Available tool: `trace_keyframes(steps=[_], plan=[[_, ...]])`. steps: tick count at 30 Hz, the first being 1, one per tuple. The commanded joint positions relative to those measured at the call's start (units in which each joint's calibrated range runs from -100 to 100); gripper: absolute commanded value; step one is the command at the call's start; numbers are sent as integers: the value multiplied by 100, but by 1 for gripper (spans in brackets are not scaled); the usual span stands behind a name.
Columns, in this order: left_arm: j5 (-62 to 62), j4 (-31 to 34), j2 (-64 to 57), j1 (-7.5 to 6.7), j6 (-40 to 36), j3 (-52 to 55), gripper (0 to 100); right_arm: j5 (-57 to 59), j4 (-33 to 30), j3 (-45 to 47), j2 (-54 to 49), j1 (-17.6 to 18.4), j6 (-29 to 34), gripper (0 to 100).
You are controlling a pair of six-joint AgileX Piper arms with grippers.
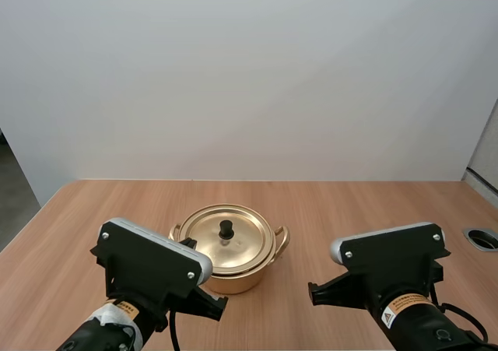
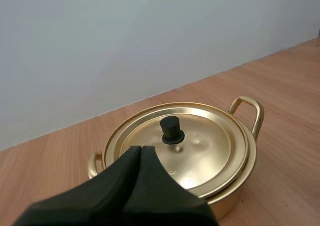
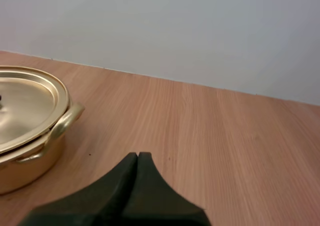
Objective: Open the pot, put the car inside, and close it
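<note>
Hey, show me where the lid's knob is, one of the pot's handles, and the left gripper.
lid knob [image 2: 172, 128], left wrist view, on its black top.
pot handle [image 2: 259, 117], left wrist view, on the loop's outer bar.
left gripper [image 2: 140, 149], left wrist view, where the shut fingertips meet.

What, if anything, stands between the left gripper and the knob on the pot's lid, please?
Nothing visible does. The left gripper, its fingers shut together, points toward the black knob, with only bare lid between them. The lid sits closed on the pot.
</note>
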Motion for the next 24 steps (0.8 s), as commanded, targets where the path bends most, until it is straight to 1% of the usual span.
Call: trace_keyframes(steps=[1, 6, 7, 10, 11, 13, 14, 24], plan=[[4, 255, 0, -4, -2228, 0, 0, 0, 5, 0, 0, 2, 165, 0], [-70, 987, 0, 4, -2305, 0, 0, 0, 5, 0, 0, 2, 165, 0], [-70, 1255, 0, 28, -2421, 0, 0, 0, 5, 0, 0, 2, 165, 0], [-134, 2004, 0, 165, -3060, 0, 0, 0, 5, 0, 0, 2, 165, 0], [-134, 2119, 0, 201, -3197, 0, 0, 0, 5, 0, 0, 2, 165, 0], [-117, 2186, 0, 273, -3275, 0, 0, 0, 5, 0, 0, 2, 165, 0], [-117, 2186, 0, 280, -3266, 0, 0, 0, 5, 0, 0, 2, 165, 0], [-212, 2186, 0, 280, -3264, 0, 0, 0, 5, 0, 0, 2, 165, 0]])
